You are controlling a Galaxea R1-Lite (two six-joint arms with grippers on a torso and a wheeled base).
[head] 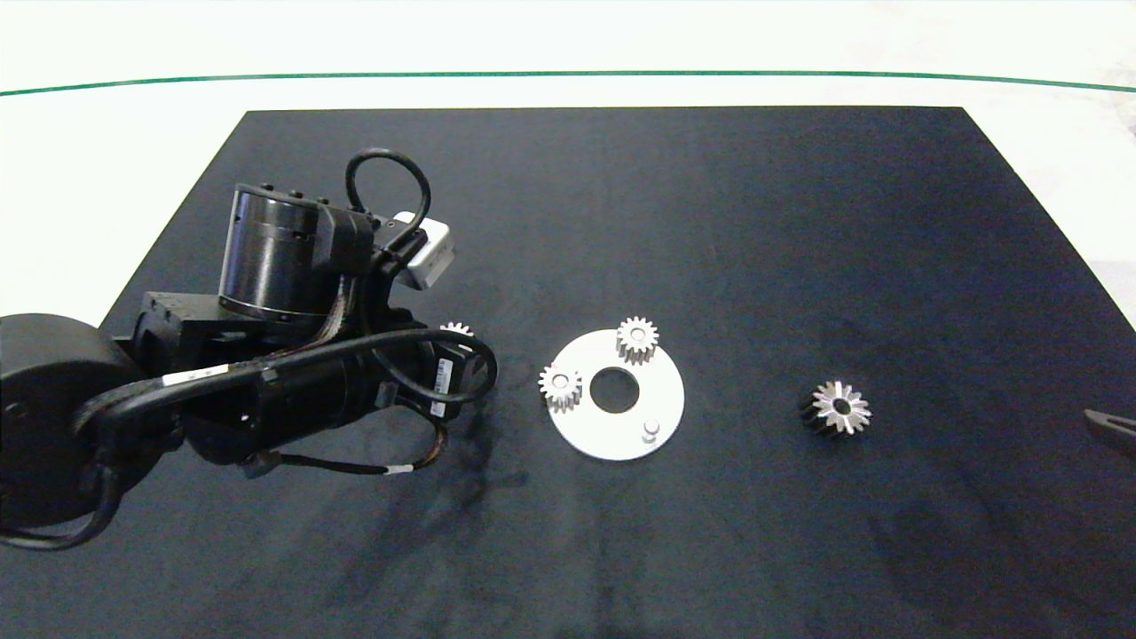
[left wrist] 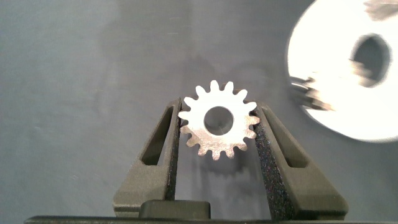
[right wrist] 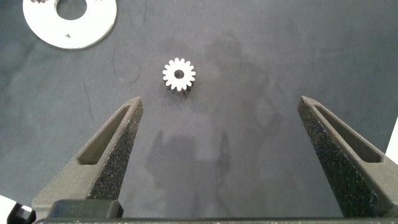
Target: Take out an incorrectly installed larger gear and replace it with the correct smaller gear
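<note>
My left gripper (left wrist: pixel 218 113) is shut on the smaller gear (left wrist: pixel 217 120), a short-toothed silver spur gear; its two pads press the gear's sides. In the head view that gear (head: pixel 457 330) peeks out beside the left arm, left of the white disc (head: pixel 661 390). The disc carries two lookalike small gears (head: pixel 637 338) (head: pixel 560 386) and one bare peg (head: pixel 650 429). The larger gear (head: pixel 837 408), star-like with long pointed teeth, lies on the black mat right of the disc. My right gripper (right wrist: pixel 221 102) is open with nothing in it, short of the larger gear (right wrist: pixel 179 74).
A black mat (head: pixel 799 222) covers the white table. The disc has a round centre hole (head: pixel 614 390). The right arm only shows as a dark tip (head: pixel 1111 428) at the head view's right edge. The left arm's cables loop over the mat's left part.
</note>
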